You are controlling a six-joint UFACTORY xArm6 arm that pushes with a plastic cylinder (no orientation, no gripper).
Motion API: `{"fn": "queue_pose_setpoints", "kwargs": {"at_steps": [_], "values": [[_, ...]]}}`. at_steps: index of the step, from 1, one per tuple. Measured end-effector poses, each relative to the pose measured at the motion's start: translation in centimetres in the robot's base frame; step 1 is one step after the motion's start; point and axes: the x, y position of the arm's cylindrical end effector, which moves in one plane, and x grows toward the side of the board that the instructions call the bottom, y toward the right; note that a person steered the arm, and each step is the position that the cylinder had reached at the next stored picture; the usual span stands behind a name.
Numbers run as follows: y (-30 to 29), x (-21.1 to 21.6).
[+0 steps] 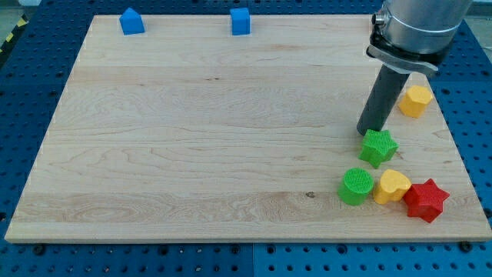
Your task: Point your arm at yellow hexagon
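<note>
My tip, a bare rod holding nothing, touches the green star, not yet at the yellow hexagon nearby.

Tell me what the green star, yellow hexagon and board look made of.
Green star: likely 3D-printed plastic, matte, with fine ridged lines on top. Yellow hexagon: probably plastic, smooth, uniform colour. Board: pale wood, visible grain, slight sheen. My tip sits at the star's upper-left edge, left of the hexagon.
</note>
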Motion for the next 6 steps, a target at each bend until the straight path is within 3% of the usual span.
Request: {"fn": "queue_pose_setpoints", "kwargs": {"at_steps": [2, 3, 4, 5, 6], "values": [[3.5, 4.8], [2.7, 1.8], [1.5, -4.2], [4.0, -11.0], [10.6, -11.4]]}}
